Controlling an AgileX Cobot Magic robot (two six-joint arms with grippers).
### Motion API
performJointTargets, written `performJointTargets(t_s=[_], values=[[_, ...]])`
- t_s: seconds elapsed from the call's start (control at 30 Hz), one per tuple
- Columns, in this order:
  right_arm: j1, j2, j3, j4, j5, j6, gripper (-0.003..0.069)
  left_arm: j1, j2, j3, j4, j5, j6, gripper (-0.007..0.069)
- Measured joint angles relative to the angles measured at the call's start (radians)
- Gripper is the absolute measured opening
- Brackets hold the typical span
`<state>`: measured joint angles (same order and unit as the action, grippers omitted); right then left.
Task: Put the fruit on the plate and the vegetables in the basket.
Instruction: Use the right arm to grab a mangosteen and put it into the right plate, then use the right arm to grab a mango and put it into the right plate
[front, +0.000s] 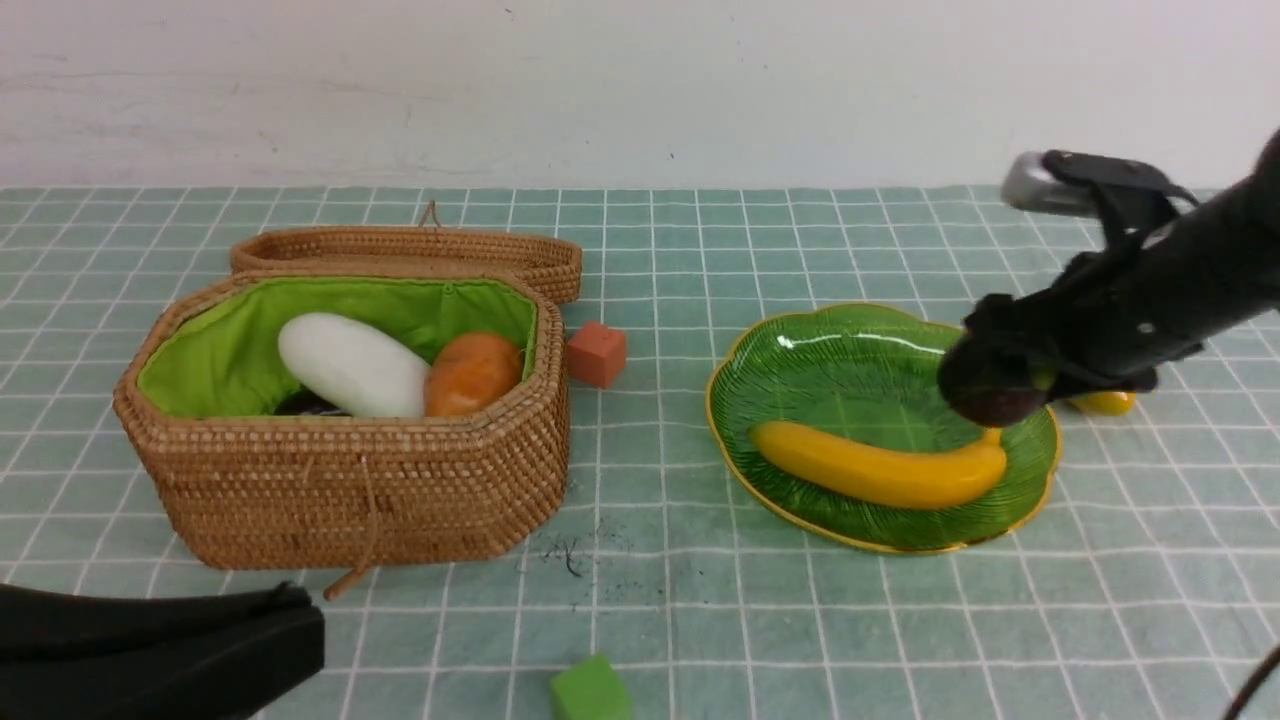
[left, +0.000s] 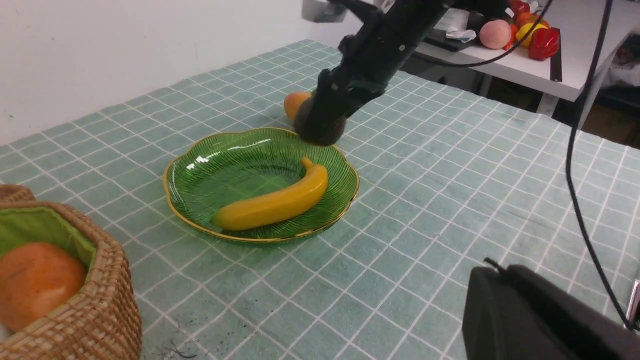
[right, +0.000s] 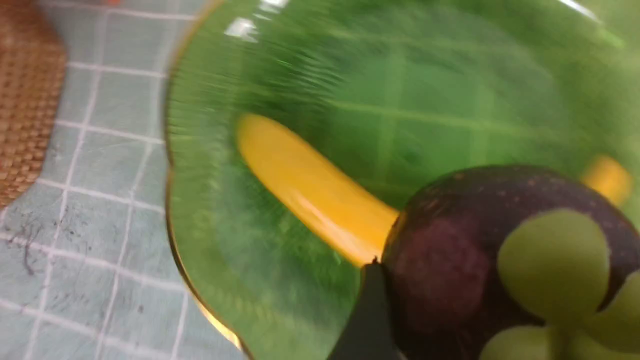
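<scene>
Counting fruit, you see one banana (front: 880, 470) lying on the plate (front: 770, 360), one mangosteen (front: 990, 385) held between the wide-spread jaws of your right gripper (front: 1000, 375) above the plate's rim, and one mango (front: 1103, 403) behind it. One basket (front: 340, 500) contains one radish (front: 350, 365) and one potato (front: 472, 373). Your left gripper (front: 300, 640) is closed and empty.

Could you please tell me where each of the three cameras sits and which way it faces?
Front: between the arms, facing the wall; right arm over the green glass plate.
Left wrist: low beside the brown wicker basket, facing the plate; own dark fingers.
Right wrist: above the plate, looking down; round purple mangosteen held.
All share the curved yellow banana.
</scene>
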<state>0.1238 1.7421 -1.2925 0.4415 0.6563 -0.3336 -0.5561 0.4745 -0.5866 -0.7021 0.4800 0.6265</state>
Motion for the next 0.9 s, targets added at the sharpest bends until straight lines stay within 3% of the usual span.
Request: performJointTargets(t_s=[0.17, 0.23, 0.33, 0.43, 0.53, 0.77, 0.9], values=[[0.046, 0.076, 0.002, 0.003, -0.156, -0.036, 0.058, 0.0, 0.0, 0.0, 0.0, 0.014, 0.0, -0.0013], [0.046, 0.083, 0.002, 0.004, -0.186, -0.038, 0.0629, 0.0, 0.0, 0.0, 0.0, 0.016, 0.0, -0.0013], [0.046, 0.07, 0.002, 0.001, -0.176, -0.042, 0.0678, 0.0, 0.0, 0.0, 0.0, 0.02, 0.0, -0.0013], [0.045, 0.039, 0.002, -0.009, -0.138, -0.042, 0.068, 0.0, 0.0, 0.0, 0.0, 0.021, 0.0, -0.0013], [0.029, -0.036, 0.002, -0.035, -0.079, -0.01, 0.0658, 0.0, 0.0, 0.0, 0.0, 0.023, 0.0, -0.0013], [-0.127, -0.071, -0.066, -0.172, 0.0, 0.273, 0.0536, 0.0, 0.0, 0.0, 0.0, 0.023, 0.0, -0.0013], [-0.186, 0.019, -0.149, -0.208, 0.051, 0.327, 0.053, 0.0, 0.0, 0.0, 0.0, 0.023, 0.0, -0.0013]])
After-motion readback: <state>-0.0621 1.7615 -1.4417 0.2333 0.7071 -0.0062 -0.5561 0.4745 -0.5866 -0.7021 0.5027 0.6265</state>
